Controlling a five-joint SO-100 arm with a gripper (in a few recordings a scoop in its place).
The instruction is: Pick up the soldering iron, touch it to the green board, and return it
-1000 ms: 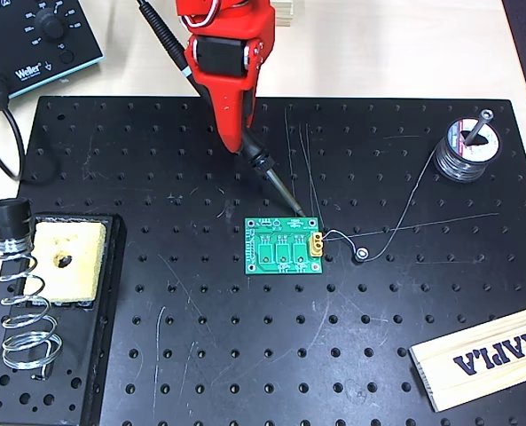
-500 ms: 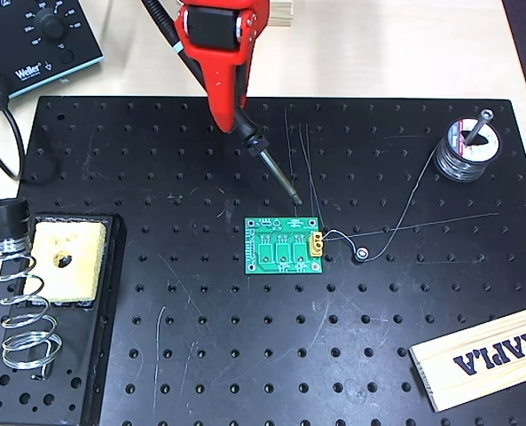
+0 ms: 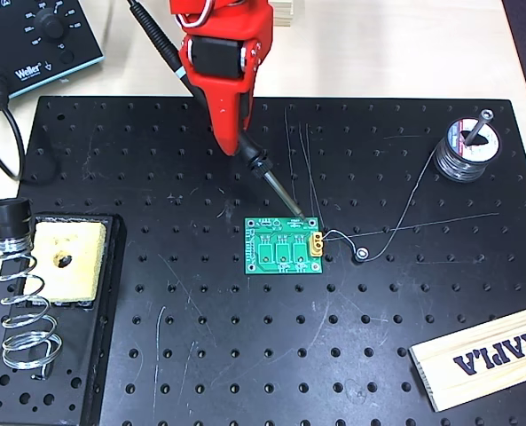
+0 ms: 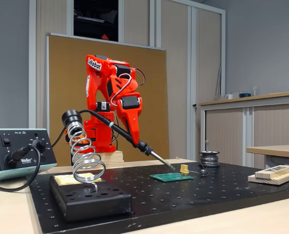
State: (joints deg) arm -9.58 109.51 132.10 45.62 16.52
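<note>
Two fingers (image 3: 242,146) clamp the soldering iron (image 3: 261,166), green board (image 3: 284,246) beside solder wire (image 3: 396,222).

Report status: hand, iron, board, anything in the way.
Hand shut on soldering iron. Iron tip at green board top edge by the corner; contact unclear. Loose solder wire trails beside board, nothing blocking.

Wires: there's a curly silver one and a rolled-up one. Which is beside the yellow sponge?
The curly spring holder, standing on the stand beside the sponge. The solder spool sits far away at the plate's opposite corner.
</note>
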